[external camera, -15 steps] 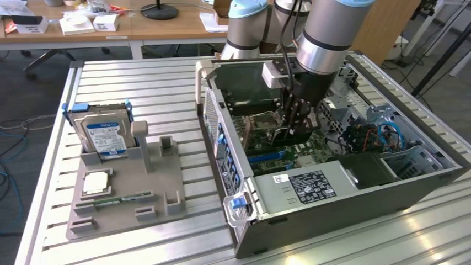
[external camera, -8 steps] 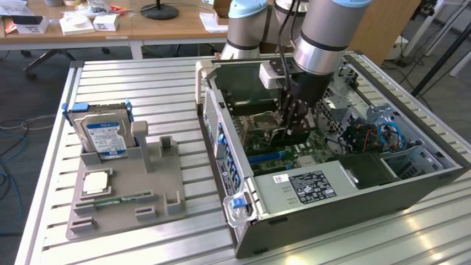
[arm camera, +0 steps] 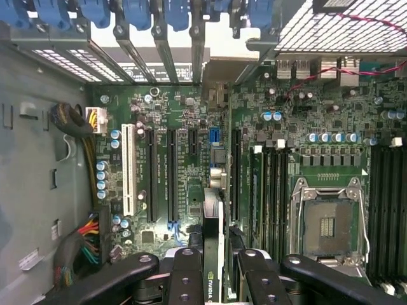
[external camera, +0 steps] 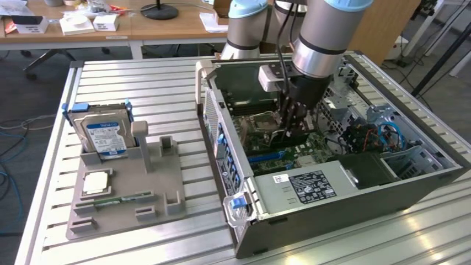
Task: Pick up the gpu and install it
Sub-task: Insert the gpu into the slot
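The gpu [arm camera: 213,229], a flat card with a green circuit board and a black shroud carrying an NVIDIA badge, is inside the case, not on the desk. Your hand [arm camera: 219,270] is closed on it: black fingers [arm camera: 186,276] clamp both faces and the card hangs edge-on straight below them. It's held that way, I'd guess, so the connector edge faces the board and can drop straight into a slot.

Right under it is the green motherboard [arm camera: 159,121], and the card runs parallel to the long black expansion slots [arm camera: 170,175]. It looks lined up near them, but I can't tell whether the edge touches anything yet. The square silver CPU socket [arm camera: 327,219] sits just off to one side.

The big grey computer case [external camera: 412,187] lies on its side with the panel off, which gives your arm top-down access. Well apart, at the exterior view's left, the grey plastic parts tray [external camera: 125,187] on the slatted metal desk [external camera: 147,77] carries the boxy hard drive with the blue-white label [external camera: 107,138].
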Controlling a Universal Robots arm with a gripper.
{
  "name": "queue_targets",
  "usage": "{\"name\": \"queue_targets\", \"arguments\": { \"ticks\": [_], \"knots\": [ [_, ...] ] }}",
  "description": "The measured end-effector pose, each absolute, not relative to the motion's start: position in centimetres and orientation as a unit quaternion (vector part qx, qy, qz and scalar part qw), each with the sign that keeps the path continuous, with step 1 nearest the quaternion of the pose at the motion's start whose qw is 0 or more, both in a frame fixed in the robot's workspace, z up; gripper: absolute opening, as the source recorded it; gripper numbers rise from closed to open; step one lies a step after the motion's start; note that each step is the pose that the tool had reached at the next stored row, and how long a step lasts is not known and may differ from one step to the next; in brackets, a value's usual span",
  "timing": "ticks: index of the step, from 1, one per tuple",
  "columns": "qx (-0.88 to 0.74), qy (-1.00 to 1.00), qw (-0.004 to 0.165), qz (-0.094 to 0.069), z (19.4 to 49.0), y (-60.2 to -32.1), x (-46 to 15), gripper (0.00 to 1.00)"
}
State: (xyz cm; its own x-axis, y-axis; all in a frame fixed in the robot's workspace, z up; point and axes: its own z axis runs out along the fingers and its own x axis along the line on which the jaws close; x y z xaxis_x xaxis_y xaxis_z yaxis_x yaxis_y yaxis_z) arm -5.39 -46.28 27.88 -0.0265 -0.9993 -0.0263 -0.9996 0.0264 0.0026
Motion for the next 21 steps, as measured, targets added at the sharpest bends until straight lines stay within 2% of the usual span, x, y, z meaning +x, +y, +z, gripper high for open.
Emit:
{"name": "queue_targets", "arguments": {
  "ticks": [21],
  "knots": [
    [-0.699,0.715,0.009,0.009,27.01,-46.3,-6.34,0.26]
  ]
}}
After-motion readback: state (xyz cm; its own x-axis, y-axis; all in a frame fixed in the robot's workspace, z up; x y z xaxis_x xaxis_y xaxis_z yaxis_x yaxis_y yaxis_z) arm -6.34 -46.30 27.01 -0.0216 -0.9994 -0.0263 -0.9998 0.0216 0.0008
